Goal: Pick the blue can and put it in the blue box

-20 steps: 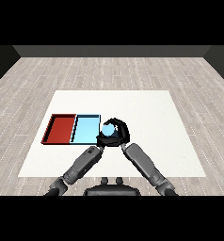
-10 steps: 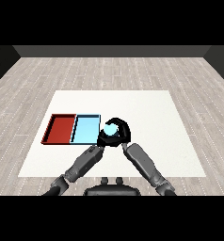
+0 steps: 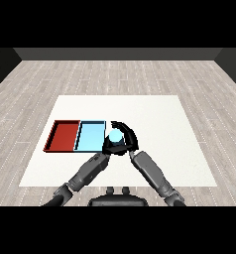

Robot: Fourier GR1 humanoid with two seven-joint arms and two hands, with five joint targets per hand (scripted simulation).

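Right hand [image 3: 126,140] curled round blue can [image 3: 115,136], just beside blue tray [image 3: 90,138] right edge. Left hand [image 3: 109,147] below can; fingers unclear.

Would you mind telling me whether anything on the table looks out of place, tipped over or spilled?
Nothing stands out. The flat red tray and the flat light blue tray lie side by side, nothing spilled. The right hand curls round the small light blue can just right of the blue tray; the left hand sits close below it.
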